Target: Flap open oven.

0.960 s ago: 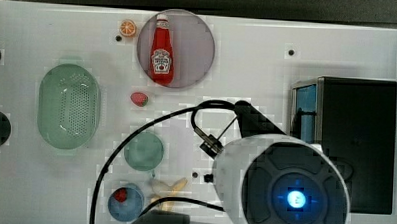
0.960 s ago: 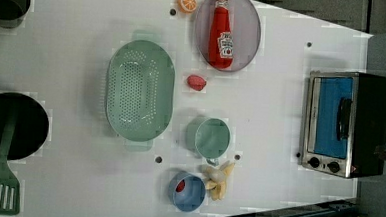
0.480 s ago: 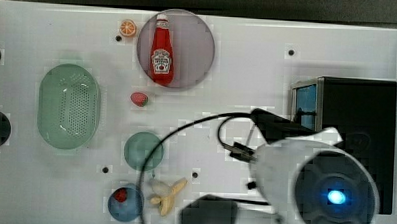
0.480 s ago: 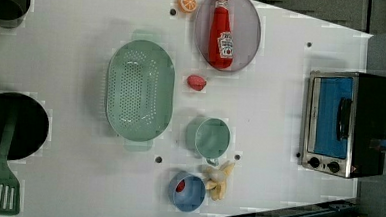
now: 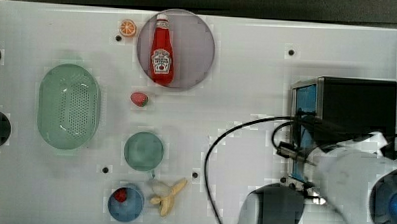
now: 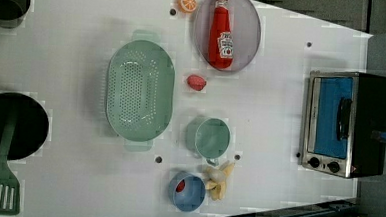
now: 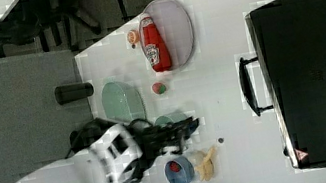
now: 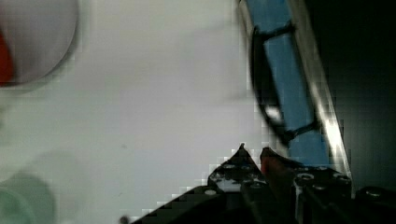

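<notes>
Standing shut, oven (image 6: pixel 347 124), blue glass door, dark handle

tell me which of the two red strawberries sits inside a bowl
The strawberry inside the blue bowl beside the banana. The other strawberry lies bare on the table.

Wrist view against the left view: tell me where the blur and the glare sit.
Wrist view: the oven door and handle are smeared, with a bright glare streak along the metal frame; the gripper is a dark, soft shape. Left view: evenly lit, the oven crisp, with soft shadows beside the colander.
</notes>
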